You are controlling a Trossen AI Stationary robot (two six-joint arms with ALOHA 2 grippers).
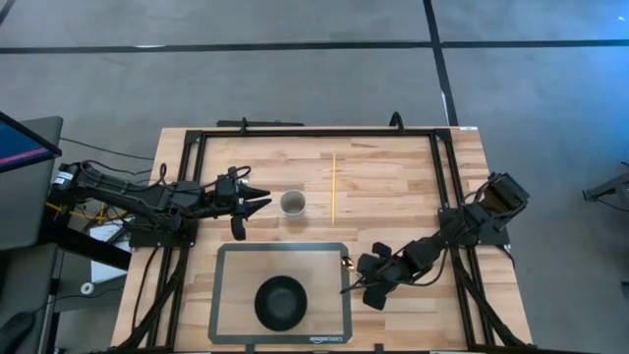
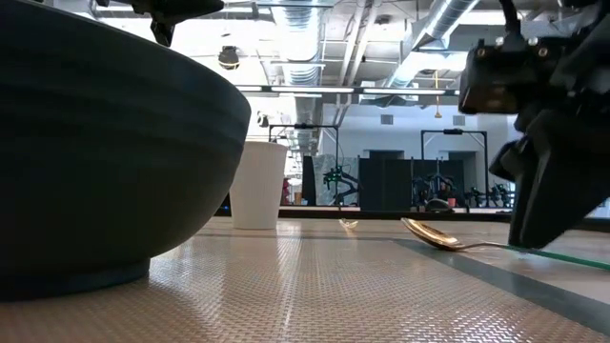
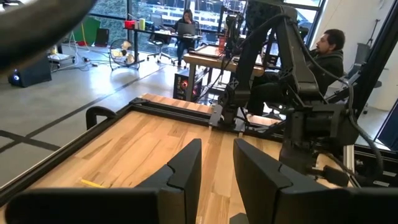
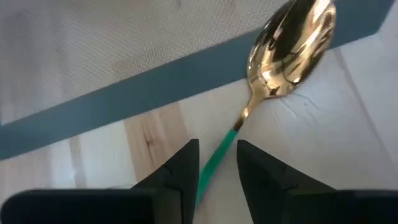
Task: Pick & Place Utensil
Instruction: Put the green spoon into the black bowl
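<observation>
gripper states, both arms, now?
Left gripper: open, empty, beside the cup.
Right gripper: open, fingers either side of the spoon handle, not closed on it.

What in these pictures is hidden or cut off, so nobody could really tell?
- Spoon: the right wrist view's edge cuts off its bowl, and the right end effector hides its green handle's far end.
- Bowl: cropped by the low view's edge; its inside is seen only from above.
- Paper cup: contents too small to judge from above.
</observation>
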